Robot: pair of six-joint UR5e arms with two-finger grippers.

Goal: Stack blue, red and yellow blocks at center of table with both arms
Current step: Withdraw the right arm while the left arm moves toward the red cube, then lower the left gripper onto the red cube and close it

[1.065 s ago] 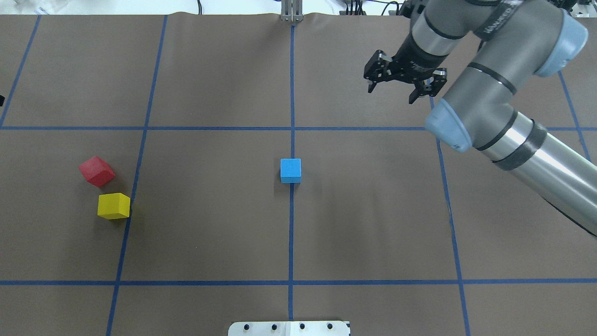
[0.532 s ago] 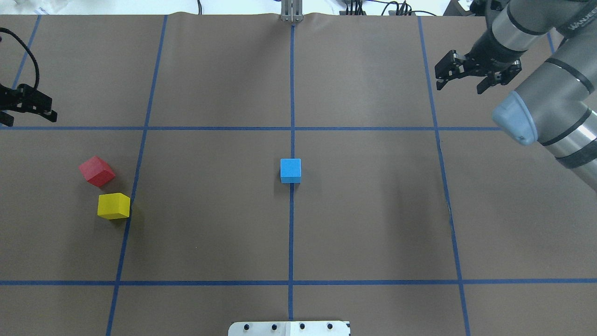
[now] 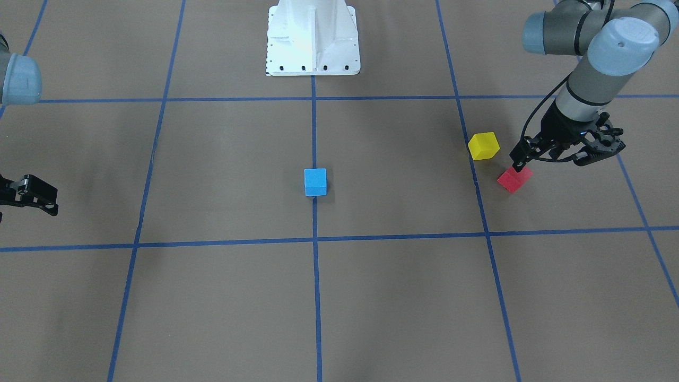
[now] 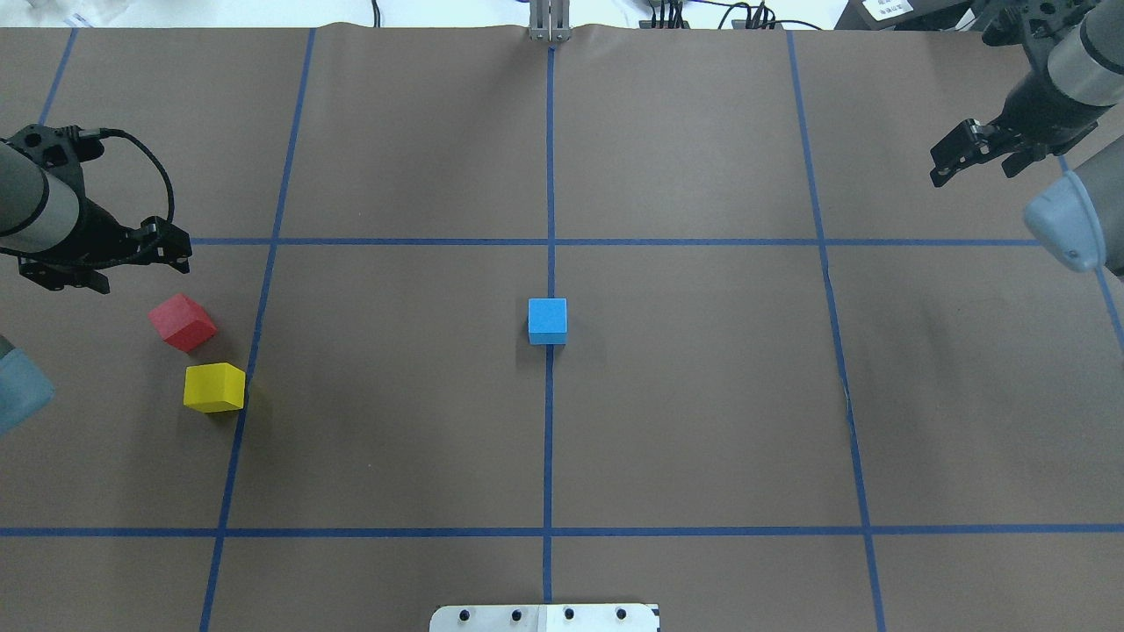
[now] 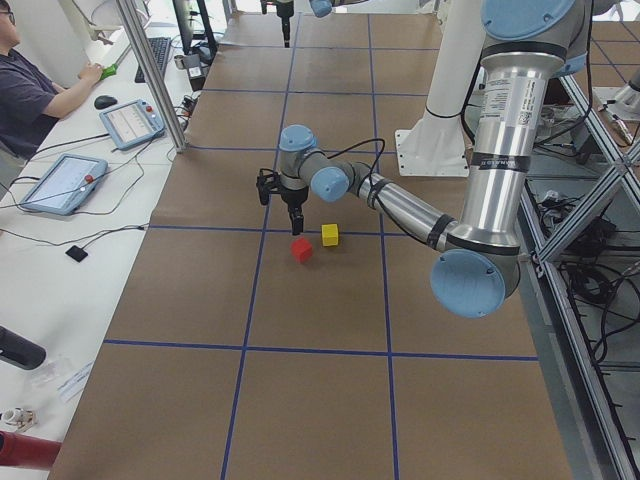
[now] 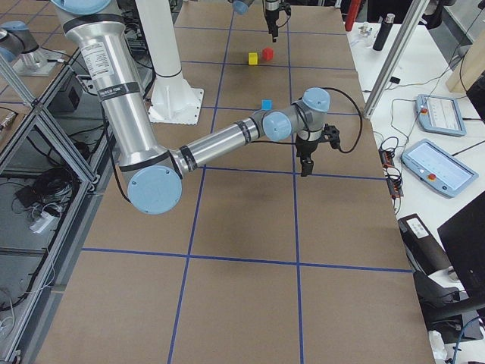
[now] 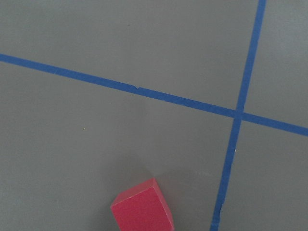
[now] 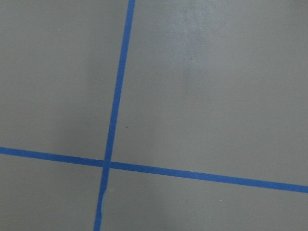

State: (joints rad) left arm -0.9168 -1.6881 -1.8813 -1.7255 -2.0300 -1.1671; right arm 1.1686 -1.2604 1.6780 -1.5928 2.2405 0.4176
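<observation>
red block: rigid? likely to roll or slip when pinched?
The red block looks like a solid cube with flat faces, so it's probably rigid and won't roll. Small, likely light. It sits rotated against the tape grid, so an unaligned pinch may twist it.

The right gripper (image 3: 24, 193) runs off the front-facing view's left edge, and only one finger (image 3: 37, 192) shows. The left gripper (image 3: 559, 158) has its near fingertip overlapping the top corner of the red block (image 3: 512, 181) just beneath it; whether they touch cannot be told. The left wrist view cuts that block off at its bottom edge. From the right end, the left gripper is too small to read.
</observation>
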